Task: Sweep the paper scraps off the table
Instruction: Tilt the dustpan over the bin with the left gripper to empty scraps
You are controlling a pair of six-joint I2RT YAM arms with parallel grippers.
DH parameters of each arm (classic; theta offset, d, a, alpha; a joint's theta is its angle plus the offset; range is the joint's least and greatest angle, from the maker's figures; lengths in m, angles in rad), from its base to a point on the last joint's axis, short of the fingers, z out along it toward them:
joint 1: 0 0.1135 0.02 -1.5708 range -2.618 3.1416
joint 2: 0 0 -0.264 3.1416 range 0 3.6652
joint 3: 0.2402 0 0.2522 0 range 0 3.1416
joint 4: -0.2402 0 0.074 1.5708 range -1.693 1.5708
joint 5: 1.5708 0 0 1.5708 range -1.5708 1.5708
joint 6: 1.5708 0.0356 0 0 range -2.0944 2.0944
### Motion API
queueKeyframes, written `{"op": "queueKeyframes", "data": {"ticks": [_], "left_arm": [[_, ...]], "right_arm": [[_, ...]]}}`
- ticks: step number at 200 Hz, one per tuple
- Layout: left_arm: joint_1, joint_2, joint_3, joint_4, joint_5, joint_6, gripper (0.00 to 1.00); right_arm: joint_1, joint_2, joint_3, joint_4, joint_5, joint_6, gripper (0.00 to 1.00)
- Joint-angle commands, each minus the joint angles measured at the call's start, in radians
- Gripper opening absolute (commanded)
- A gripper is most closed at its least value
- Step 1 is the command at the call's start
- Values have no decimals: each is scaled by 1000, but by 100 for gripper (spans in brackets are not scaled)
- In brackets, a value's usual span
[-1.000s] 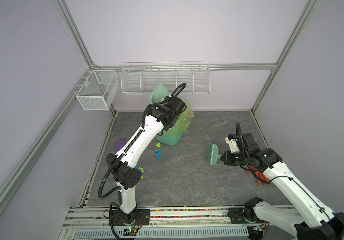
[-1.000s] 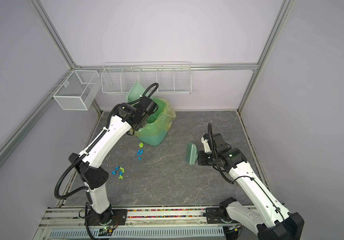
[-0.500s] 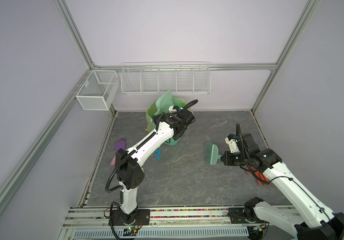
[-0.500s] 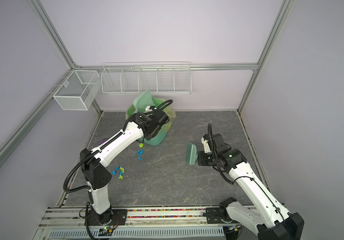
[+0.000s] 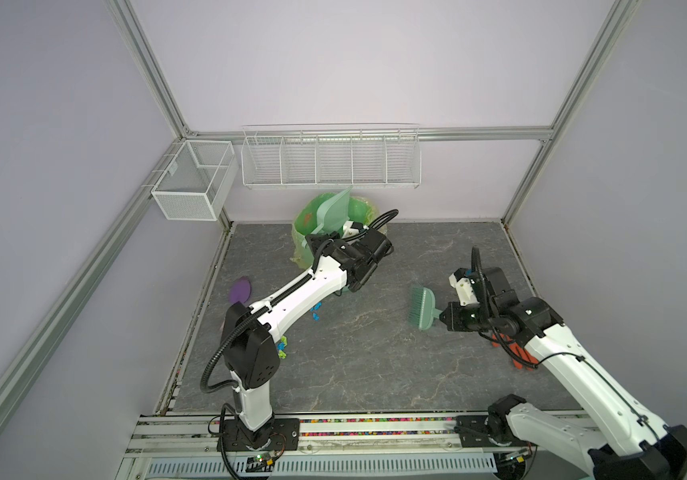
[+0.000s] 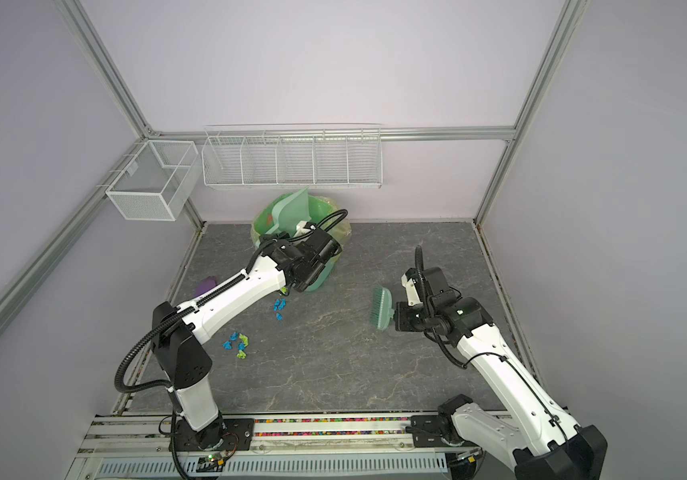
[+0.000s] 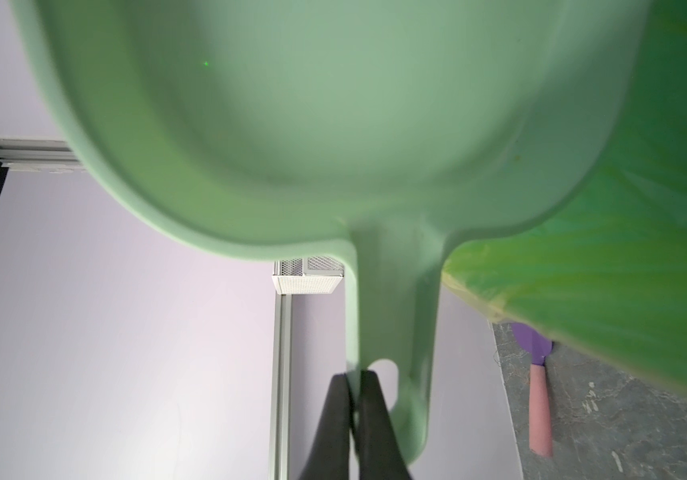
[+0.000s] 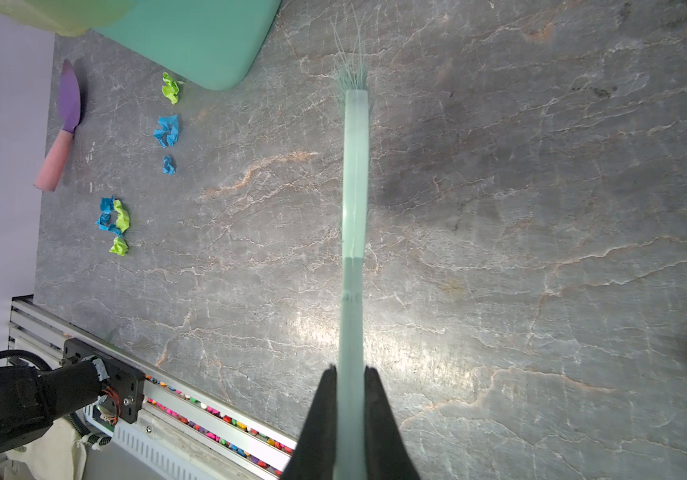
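**What the table carries**

We see a dark, veined table (image 6: 333, 365). Blue and lime paper scraps (image 6: 237, 340) lie in two clusters toward its left edge. A purple spatula (image 6: 205, 286) lies nearer that edge. A green-lined bin (image 5: 301, 245) stands at the back edge, and an orange glove (image 5: 521, 362) lies by the right.

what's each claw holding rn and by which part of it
The left claw is shut on the dustpan, pinching the handle's edge beside its hanging hole. The right claw is shut on the brush, by the end of its handle.

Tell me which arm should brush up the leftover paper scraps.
Right. The right end effector grips the brush, facing the paper scraps; the left end effector holds the dustpan tipped up at the bin.
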Motion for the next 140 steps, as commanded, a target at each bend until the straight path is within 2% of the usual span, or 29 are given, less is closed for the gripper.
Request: {"op": "queueKeyframes", "data": {"ticks": [1,25,60,79,124,140], "left_arm": [[-7,-43,-19,71,-42,51,0],[-7,-47,25,26,-20,0,0],[-6,-18,223,-254,147,-276,0],[-3,6,325,-381,244,-384,0],[-1,33,536,-596,434,-538,0],[-1,10,553,-618,529,-555,0]], "right_arm": [[-3,-12,-27,37,-17,-11,7],[-3,-8,-31,47,-23,-13,7],[-3,-9,-19,47,-35,-16,7],[-3,-18,-16,48,-47,-10,7],[-3,-39,-26,44,-65,16,7],[-4,-54,-42,60,-83,39,7]]}}
